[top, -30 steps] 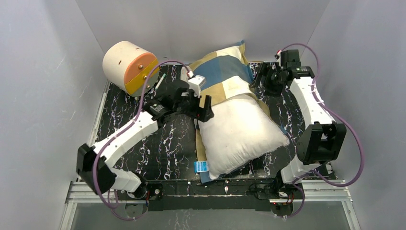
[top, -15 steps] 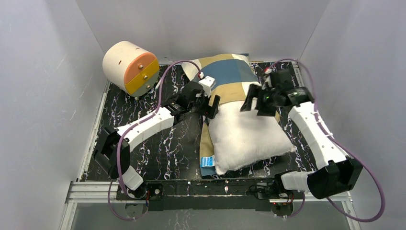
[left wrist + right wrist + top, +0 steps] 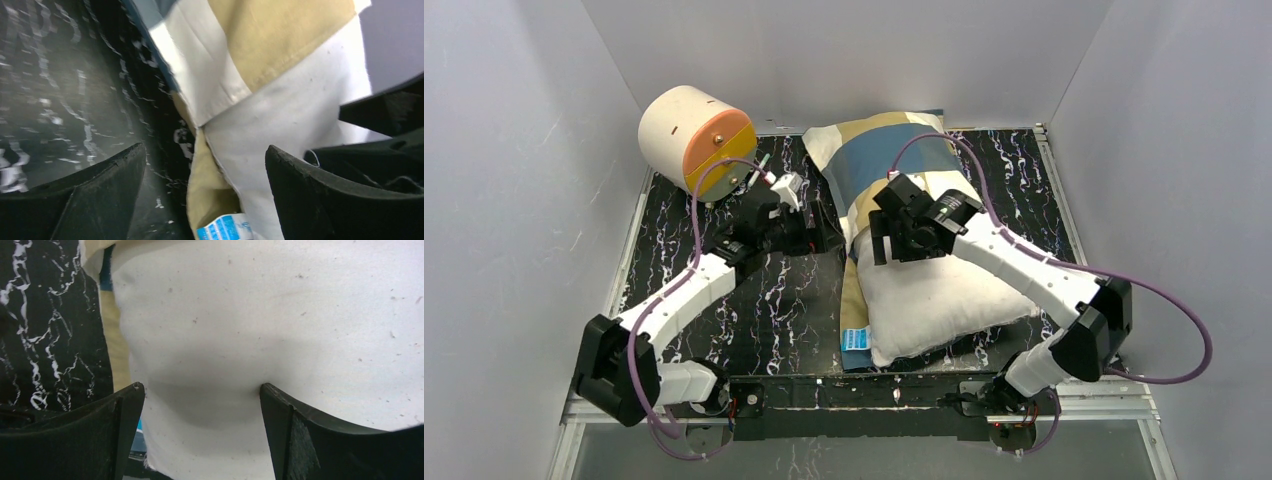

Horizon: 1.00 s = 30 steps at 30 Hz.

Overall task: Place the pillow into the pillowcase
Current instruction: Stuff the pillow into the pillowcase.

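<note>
- The pillow (image 3: 939,300) lies mid-table with its near part bare and its far end tucked into the pillowcase (image 3: 889,155).
- The right gripper (image 3: 200,387) is spread wide above the pillow's far-left part and grips nothing.
- The left gripper (image 3: 205,150) gapes empty beside the case's left hem.
- Stuffing looks about half done. The next move is probably to pinch that hem and draw it nearward.

- plain white plump cloth pillow (image 3: 934,290): matt woven fabric, soft, lightly wrinkled, dark lint specks.
- thin blue, tan & cream block-pattern cloth pillowcase (image 3: 889,150): fine weave, matt, faint sheen on cream part.
- black tabletop w/ white marble-like veins (image 3: 774,300): smooth, slightly glossy.
- cream-and-orange cylinder (image 3: 689,135): smooth, matt; material unclear.
- black fingers (image 3: 90,440) of right gripper (image 3: 200,386): matt plastic, fine ridges at edges.
- white arm shells (image 3: 1024,270): smooth plastic, semi-gloss.
</note>
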{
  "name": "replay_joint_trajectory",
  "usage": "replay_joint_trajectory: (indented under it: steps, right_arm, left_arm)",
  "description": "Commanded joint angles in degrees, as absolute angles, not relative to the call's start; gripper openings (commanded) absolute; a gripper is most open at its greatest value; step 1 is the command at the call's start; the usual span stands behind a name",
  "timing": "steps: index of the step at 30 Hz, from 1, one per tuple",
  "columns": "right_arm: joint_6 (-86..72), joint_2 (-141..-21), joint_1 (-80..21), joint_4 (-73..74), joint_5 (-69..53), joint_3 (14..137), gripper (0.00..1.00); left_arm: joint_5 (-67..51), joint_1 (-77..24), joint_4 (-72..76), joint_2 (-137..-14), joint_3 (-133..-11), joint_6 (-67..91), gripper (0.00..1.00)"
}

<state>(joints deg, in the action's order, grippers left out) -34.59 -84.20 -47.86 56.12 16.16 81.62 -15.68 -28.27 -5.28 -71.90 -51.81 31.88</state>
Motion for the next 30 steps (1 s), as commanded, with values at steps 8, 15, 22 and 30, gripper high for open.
replay_joint_trajectory:
  steps: [8,15,22,30]
  right_arm:
    - [-34.64,-91.27,-48.72,49.32,28.73,81.30,0.66]
    - [-33.93,-91.40,-46.07,41.63,27.30,81.39,0.06]
    - [-35.60,-89.40,-41.99,22.94,27.37,79.42,0.01]
    - [-38.91,-93.01,-39.46,13.74,41.54,82.56,0.01]
  left_arm:
    - [-25.68,-30.26,21.18,-80.24,-36.32,45.07,0.88]
    - [-26.96,-35.12,29.82,-86.34,-35.38,48.55,0.47]
    - [-25.85,-35.69,5.98,-78.67,-45.02,42.64,0.00]
    - [-21.38,-39.58,-5.76,-66.30,-39.41,41.28,0.00]
